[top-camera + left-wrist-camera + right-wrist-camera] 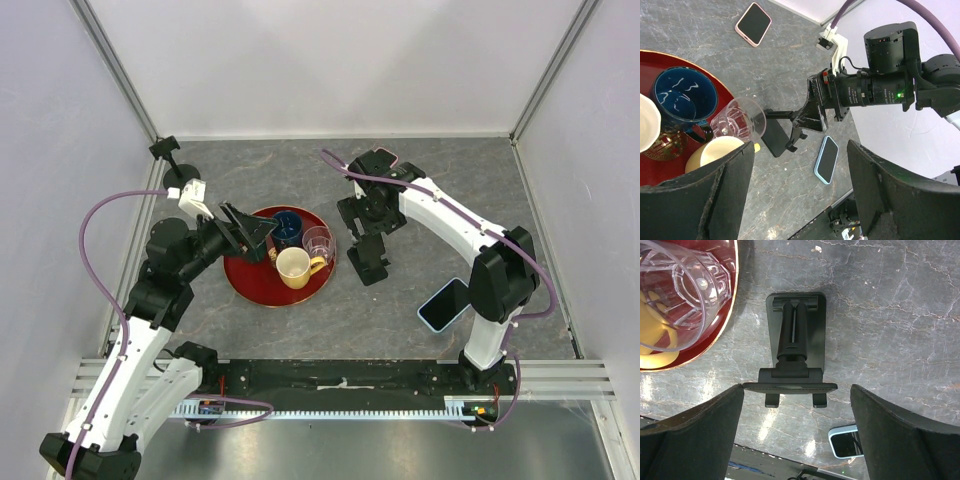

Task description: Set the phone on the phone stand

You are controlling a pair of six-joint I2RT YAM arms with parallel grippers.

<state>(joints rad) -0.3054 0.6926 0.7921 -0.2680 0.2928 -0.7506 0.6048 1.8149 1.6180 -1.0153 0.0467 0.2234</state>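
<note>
Red tray [248, 282] holds blue mug [288, 225], yellow mug [293, 268] and clear glass [318, 241]; left hand [800, 200] and right hand [797, 435] both spread apart.

Our left arm [150, 290] leans forward and inward from its base, and the left gripper [258, 236] at its end has its jaws spread wide, holding nothing. Our right arm [470, 235] bends at the elbow and stretches leftward, with the right gripper [367, 245] pointing down, its fingers [695, 435] wide apart and gripping nothing.
</note>
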